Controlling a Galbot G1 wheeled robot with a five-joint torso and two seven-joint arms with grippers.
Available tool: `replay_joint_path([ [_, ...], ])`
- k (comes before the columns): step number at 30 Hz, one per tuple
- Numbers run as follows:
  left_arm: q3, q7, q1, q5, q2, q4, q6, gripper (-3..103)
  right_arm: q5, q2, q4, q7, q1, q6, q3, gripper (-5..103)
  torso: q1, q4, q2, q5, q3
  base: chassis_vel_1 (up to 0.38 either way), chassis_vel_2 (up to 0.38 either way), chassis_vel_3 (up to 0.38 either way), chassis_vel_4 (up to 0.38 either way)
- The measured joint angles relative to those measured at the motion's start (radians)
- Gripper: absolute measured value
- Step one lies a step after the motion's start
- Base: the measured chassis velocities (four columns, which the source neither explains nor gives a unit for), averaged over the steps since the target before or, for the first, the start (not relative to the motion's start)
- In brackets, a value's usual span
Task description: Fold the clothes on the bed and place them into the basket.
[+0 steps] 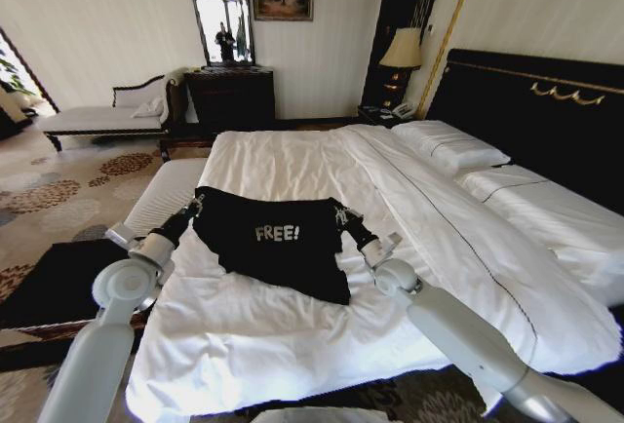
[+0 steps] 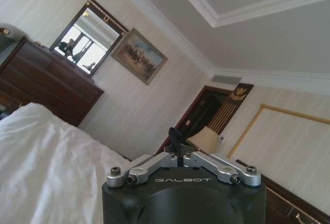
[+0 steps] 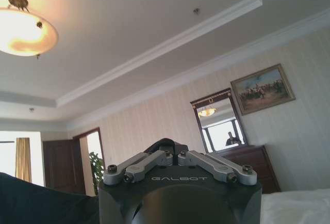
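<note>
We hold the black T-shirt (image 1: 273,243) over the bed (image 1: 292,165), stretched between our left hand (image 1: 198,205) and right hand (image 1: 340,214), each clenched on a top corner, and uneven pulling could slip one corner free.

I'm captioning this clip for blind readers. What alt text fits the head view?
A black T-shirt with white "FREE!" lettering hangs stretched between the left gripper and right gripper, both shut on its upper corners, over a white bed with a black headboard.
</note>
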Motion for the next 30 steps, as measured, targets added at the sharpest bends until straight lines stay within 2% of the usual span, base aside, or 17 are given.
replay_joint_path([
  [5,-0.060,-0.012,0.007,-0.062,0.051,-0.064,-0.006,0,0.064,-0.021,0.057,-0.047,0.017,0.010,0.059,0,0.000,0.0000,0.000,0.0000,0.000,0.000,0.000,0.000,0.000],
  [6,-0.103,-0.028,0.007,-0.114,0.093,-0.105,-0.009,0,0.098,-0.034,0.087,-0.067,0.038,0.018,0.094,0,0.000,-0.0001,0.000,0.0001,0.000,0.000,0.000,0.000,0.000],
  [10,-0.161,-0.050,0.006,-0.184,0.156,-0.146,-0.014,0,0.146,-0.054,0.126,-0.077,0.074,0.022,0.137,0,0.000,0.0000,0.000,0.0000,0.000,0.000,0.000,0.000,0.000],
  [13,-0.260,-0.070,0.027,-0.254,0.248,-0.198,-0.025,0,0.215,-0.091,0.186,-0.077,0.105,0.020,0.203,0,0.000,-0.0001,0.000,-0.0001,0.000,0.000,0.000,0.000,0.000],
  [16,-0.315,-0.072,0.052,-0.280,0.281,-0.222,-0.028,0,0.236,-0.114,0.212,-0.077,0.105,0.017,0.235,0,0.000,0.0000,0.000,0.0003,0.000,0.000,0.000,0.000,0.000],
  [18,-0.401,-0.074,0.095,-0.322,0.316,-0.253,-0.031,0,0.265,-0.153,0.256,-0.076,0.091,0.012,0.294,0,0.000,-0.0001,0.000,0.0001,0.000,0.000,0.000,0.000,0.000],
  [21,-0.449,-0.075,0.125,-0.345,0.329,-0.270,-0.033,0,0.280,-0.175,0.280,-0.072,0.075,0.008,0.330,0,0.000,-0.0001,0.000,0.0003,0.000,0.000,0.000,0.000,0.000],
  [24,-0.519,-0.080,0.197,-0.379,0.336,-0.306,-0.034,0,0.295,-0.211,0.336,-0.060,0.002,0.001,0.417,0,0.000,0.0000,0.000,-0.0002,0.000,0.000,0.000,0.000,0.000],
  [30,-0.545,-0.086,0.262,-0.377,0.322,-0.347,-0.035,0,0.288,-0.209,0.360,-0.067,-0.088,0.000,0.472,0,0.000,-0.0003,0.000,0.0002,0.000,0.000,0.000,0.000,0.000],
])
